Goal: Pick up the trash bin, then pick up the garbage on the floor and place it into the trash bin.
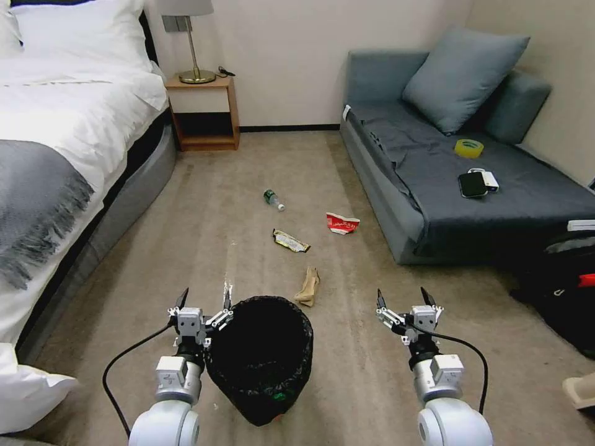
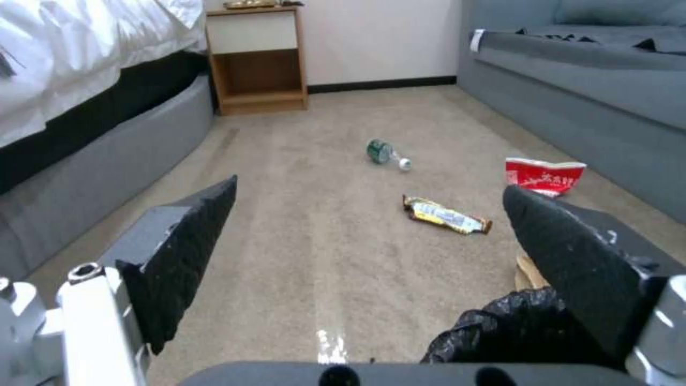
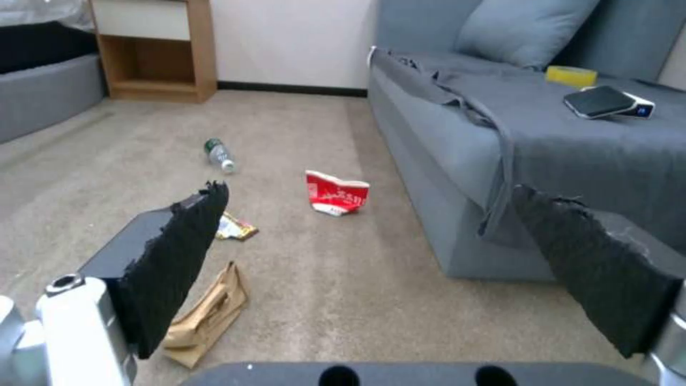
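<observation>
At lower centre we see the bin (image 1: 260,359) on the carpet, its rim touching our spread left gripper (image 1: 204,302). Our right gripper (image 1: 403,302), also spread, hangs well apart at lower right. Garbage (image 1: 308,286) lies just above.

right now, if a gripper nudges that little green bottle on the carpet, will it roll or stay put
The green bottle lies on its side, so a nudge across its round body would probably roll it. It looks small and possibly empty, so likely light. The carpet may slow it quickly.
</observation>
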